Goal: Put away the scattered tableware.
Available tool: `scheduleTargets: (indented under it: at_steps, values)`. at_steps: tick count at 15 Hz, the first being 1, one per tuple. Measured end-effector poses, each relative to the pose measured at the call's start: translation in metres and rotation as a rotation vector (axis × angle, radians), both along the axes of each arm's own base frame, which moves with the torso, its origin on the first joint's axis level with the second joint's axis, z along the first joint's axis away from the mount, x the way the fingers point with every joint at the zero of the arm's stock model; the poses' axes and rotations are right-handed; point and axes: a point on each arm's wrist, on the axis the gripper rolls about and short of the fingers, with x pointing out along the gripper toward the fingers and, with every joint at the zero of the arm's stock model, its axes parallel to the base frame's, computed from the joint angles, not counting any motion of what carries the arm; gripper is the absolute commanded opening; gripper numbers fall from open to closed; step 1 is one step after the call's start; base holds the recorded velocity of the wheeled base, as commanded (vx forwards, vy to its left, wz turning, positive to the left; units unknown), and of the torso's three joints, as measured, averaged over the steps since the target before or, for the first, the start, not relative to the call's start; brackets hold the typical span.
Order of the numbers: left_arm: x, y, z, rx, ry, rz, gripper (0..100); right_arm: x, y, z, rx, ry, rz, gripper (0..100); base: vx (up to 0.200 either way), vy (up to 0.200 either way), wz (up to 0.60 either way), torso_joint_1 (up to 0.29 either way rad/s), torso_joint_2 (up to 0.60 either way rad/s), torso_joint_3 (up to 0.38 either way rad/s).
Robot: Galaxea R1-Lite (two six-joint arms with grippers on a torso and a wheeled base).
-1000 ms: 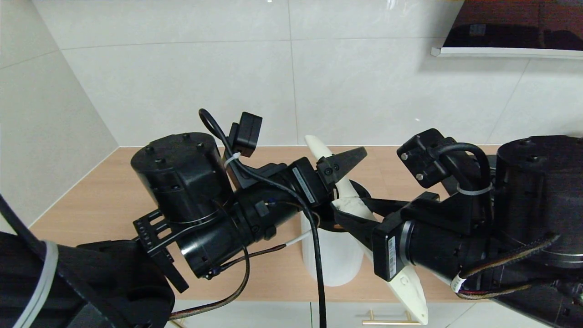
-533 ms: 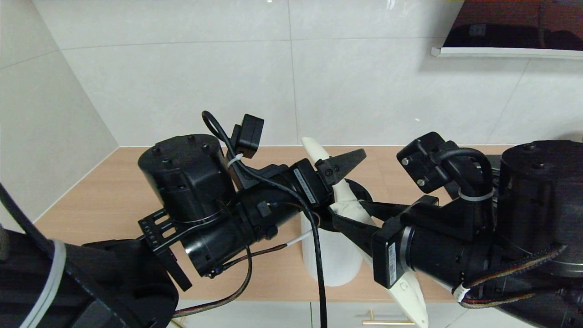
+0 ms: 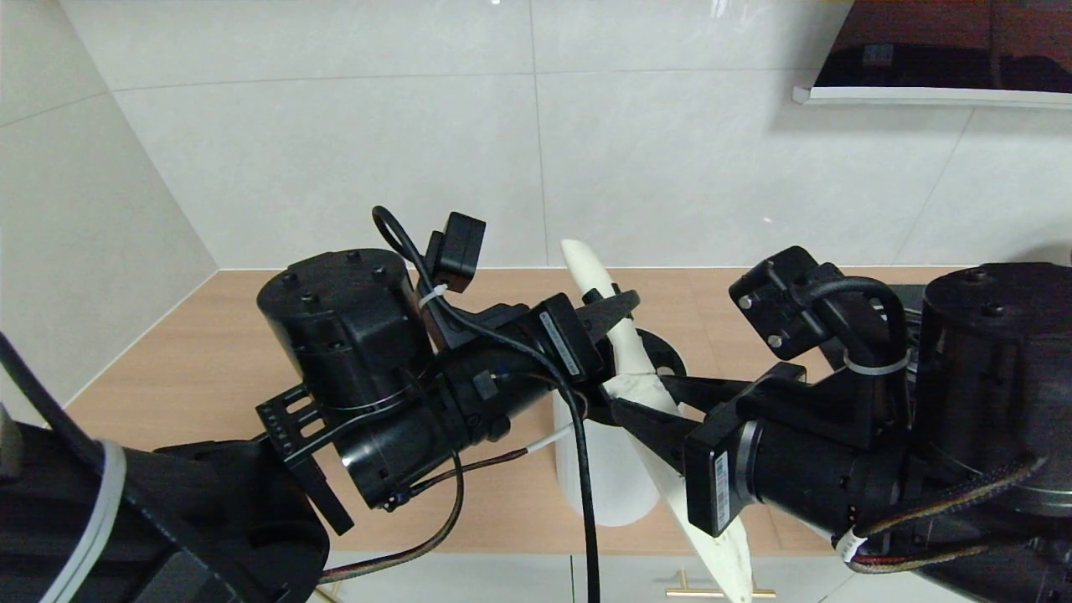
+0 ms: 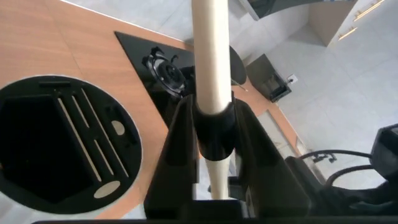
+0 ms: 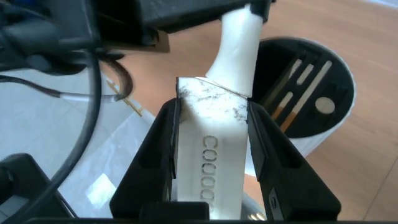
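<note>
A long cream knife is held slanted over the white utensil holder, whose black slotted top is empty. My left gripper is shut on the knife's round handle. My right gripper is shut on the flat, wider part, just below the left one. The holder's black top lies directly behind the knife. The knife's lower end hangs past the counter's front edge.
The holder stands on a wooden counter against a tiled wall. A black cooktop lies to the right of the holder, with a range hood above it. A cabinet drawer handle sits below the counter edge.
My left gripper's fingers have come together on the knife handle; a second ago they stood apart. The knife has tilted slightly more upright. The right arm has barely shifted.
</note>
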Motion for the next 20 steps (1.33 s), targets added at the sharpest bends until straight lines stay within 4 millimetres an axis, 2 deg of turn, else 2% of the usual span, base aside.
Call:
scheduleTargets:
  at_steps: [6, 7, 13, 16, 20]
  values:
    - [-0.001, 0.0, 0.001, 0.019, -0.031, 0.002, 0, 0.0, 0.0, 0.001, 0.009, -0.005, -0.002, 0, 0.0, 0.0, 0.0, 0.0, 0.0, 0.0]
    - [-0.001, 0.001, 0.002, 0.014, -0.036, 0.004, 0, 0.001, 0.0, 0.001, 0.017, -0.009, -0.001, 100, 0.0, 0.0, 0.0, 0.0, 0.0, 0.0]
    - [-0.007, 0.007, 0.015, -0.013, -0.066, 0.006, 0, 0.0, -0.003, 0.005, 0.038, -0.013, -0.008, 100, 0.0, 0.0, 0.0, 0.0, 0.0, 0.0]
    - [-0.011, 0.021, 0.033, -0.001, -0.148, 0.042, 0, 0.005, -0.025, 0.02, 0.08, -0.052, -0.066, 100, 0.0, 0.0, 0.0, 0.0, 0.0, 0.0]
    - [-0.012, 0.039, 0.061, 0.061, -0.216, 0.187, 0, 0.013, -0.066, 0.045, 0.132, -0.134, -0.196, 100, 0.0, 0.0, 0.0, 0.0, 0.0, 0.0]
